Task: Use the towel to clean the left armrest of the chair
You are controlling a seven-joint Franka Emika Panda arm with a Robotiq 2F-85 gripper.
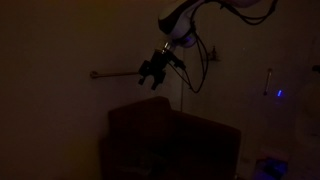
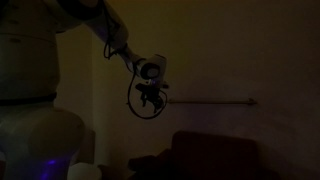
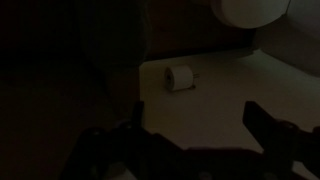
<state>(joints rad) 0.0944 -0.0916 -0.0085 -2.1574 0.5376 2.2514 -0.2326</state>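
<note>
The room is very dark. The chair [image 1: 170, 145] is a boxy dark brown mass low in both exterior views [image 2: 215, 155]. I cannot tell its left armrest apart from the rest. My gripper [image 1: 153, 72] hangs in the air above the chair, and it also shows in an exterior view [image 2: 150, 97]. In the wrist view the gripper [image 3: 198, 125] has its fingers wide apart with nothing between them. A small pale roll [image 3: 180, 77] lies on the pale floor below; I cannot tell whether it is the towel.
A thin wall-mounted rail [image 1: 115, 73] runs behind the gripper in both exterior views [image 2: 215, 101]. A white rounded object [image 3: 250, 10] sits at the top of the wrist view. A dark mass [image 3: 60, 90] fills that view's left side.
</note>
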